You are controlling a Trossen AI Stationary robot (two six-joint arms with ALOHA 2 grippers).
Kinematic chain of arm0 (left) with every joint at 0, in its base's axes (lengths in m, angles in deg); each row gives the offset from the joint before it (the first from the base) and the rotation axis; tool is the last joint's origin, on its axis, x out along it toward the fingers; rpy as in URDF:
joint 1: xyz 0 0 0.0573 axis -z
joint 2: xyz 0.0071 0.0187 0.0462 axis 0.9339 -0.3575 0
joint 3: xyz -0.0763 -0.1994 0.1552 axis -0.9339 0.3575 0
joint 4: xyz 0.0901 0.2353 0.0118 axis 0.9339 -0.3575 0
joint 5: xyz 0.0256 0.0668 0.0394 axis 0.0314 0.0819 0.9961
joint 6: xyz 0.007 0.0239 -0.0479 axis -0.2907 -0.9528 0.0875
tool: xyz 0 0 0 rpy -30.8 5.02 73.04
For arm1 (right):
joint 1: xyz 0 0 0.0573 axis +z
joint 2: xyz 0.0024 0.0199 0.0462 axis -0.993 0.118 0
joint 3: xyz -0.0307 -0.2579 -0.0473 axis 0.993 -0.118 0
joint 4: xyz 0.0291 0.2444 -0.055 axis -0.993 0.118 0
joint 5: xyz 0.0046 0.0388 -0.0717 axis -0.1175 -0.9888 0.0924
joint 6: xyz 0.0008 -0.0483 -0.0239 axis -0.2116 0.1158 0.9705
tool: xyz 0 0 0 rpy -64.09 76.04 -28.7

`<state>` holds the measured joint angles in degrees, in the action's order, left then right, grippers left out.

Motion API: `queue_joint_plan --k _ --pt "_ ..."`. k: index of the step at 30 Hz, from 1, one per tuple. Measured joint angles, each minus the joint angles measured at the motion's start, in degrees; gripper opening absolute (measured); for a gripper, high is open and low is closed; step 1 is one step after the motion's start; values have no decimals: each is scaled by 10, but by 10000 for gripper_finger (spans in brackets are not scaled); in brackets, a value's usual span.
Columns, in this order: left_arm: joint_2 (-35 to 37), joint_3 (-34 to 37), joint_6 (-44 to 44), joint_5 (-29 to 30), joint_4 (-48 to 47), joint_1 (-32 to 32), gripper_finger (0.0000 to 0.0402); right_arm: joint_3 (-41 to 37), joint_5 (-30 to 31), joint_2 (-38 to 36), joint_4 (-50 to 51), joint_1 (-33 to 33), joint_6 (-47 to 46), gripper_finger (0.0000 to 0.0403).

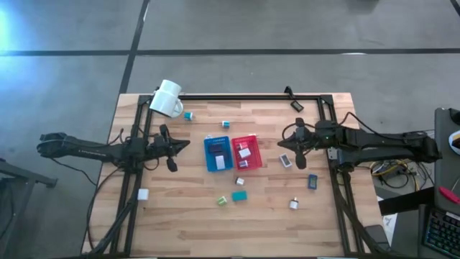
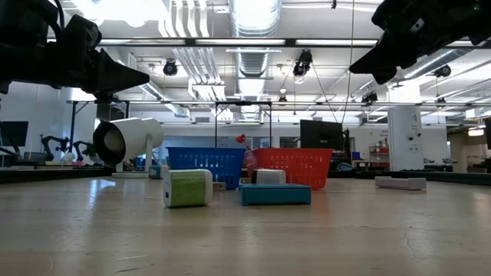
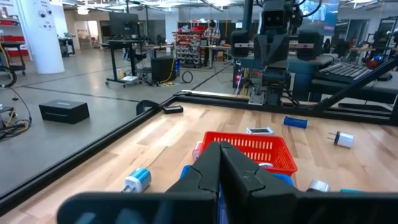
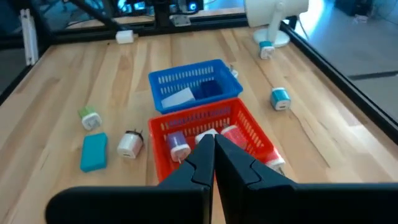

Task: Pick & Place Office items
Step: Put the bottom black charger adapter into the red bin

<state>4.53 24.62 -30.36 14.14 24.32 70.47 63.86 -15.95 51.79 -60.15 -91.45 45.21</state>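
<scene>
Near items: green block (image 1: 223,200), teal block (image 1: 239,195) and white plug (image 1: 294,204) lie loose on the near boards, not yet sorted.
Right gripper (image 1: 300,149): pinched shut, empty, hovering right of the red tray (image 1: 253,139); spread the fingers before dropping.
Left gripper (image 1: 171,149): shut, empty, left of the blue tray (image 1: 208,149).
Far: white device on a stand, leave alone.

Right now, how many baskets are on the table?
2. The blue basket and the red basket sit side by side mid-table, between the two arms, blue nearer the left arm. None seems hidden.
</scene>
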Motion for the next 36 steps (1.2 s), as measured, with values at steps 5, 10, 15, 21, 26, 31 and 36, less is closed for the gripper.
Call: queue_joint_plan --k 5,10,15,21,26,31,36 --pt "0 0 8 0 0 0 10 24 -2 34 18 44 20 8" --pt "0 0 8 0 0 0 10 73 -3 77 106 115 21 8" --pt "0 0 8 0 0 0 10 125 -6 121 184 177 -52 8" --pt "0 0 12 0 0 0 10 160 -6 171 226 223 -115 8" --pt "0 0 20 0 0 0 10 164 -4 206 227 229 -115 8" --pt "0 0 21 0 0 0 10 189 -17 236 298 231 -80 8" --pt "0 0 21 0 0 0 10 231 -18 267 389 241 -86 8"
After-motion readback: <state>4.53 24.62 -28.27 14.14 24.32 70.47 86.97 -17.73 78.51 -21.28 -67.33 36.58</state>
